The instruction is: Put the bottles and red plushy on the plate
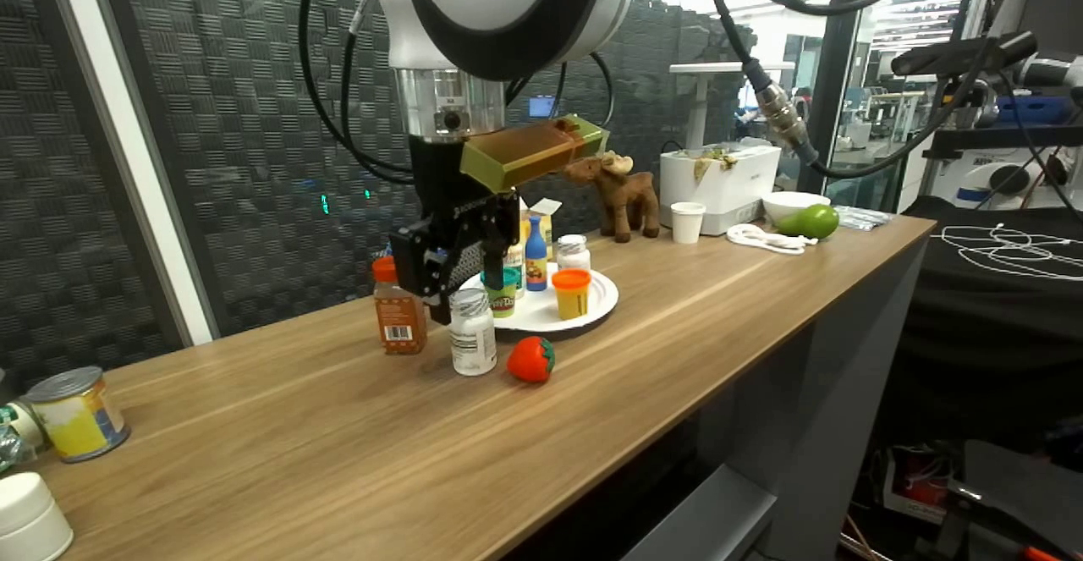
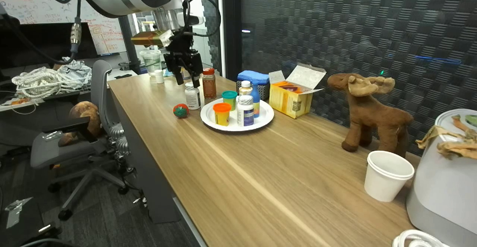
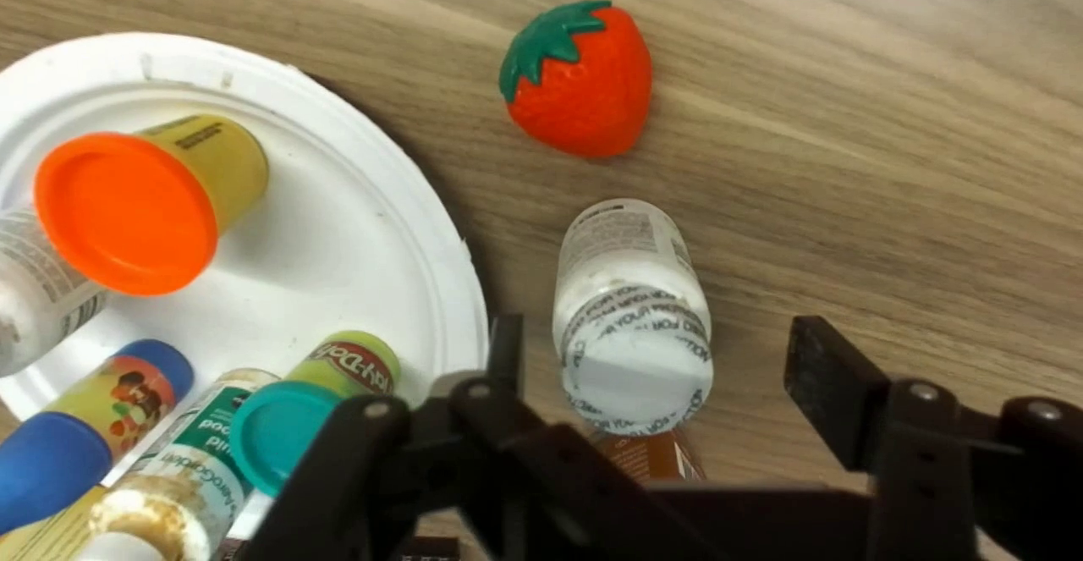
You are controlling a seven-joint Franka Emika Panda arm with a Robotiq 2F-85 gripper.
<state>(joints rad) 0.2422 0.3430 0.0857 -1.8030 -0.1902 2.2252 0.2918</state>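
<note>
A: How do the fingers (image 3: 833,392) stand?

B: Parted, one either side of the white bottle (image 3: 630,269), with bench (image 3: 812,231) showing in both gaps. Whether they reach below its lid is hard to tell.

A: What crowds them?

B: Mostly the red bottle (image 1: 400,321). It stands upright just beside the white one, which partly hides it in the wrist view. The plate (image 3: 372,231) has its rim near one finger too.

A: And the plushy (image 1: 528,362)?

B: On the bench, just beside the white bottle and near the plate, its green leaves to the plate's side.

A: What is on the plate?

B: The orange tub (image 2: 222,117), the green tub (image 2: 230,101), the blue bottle (image 2: 256,101), the purple-label bottle (image 2: 245,113) and the green-label bottle (image 3: 190,451), all upright.

A: What else is around?

B: The yellow box (image 2: 291,101), flaps up, stands just beside the plate. Further along the bench are the moose (image 2: 376,116) and the cup (image 2: 385,183), near each other. Well off the opposite way, there is the can (image 1: 80,421).
</note>
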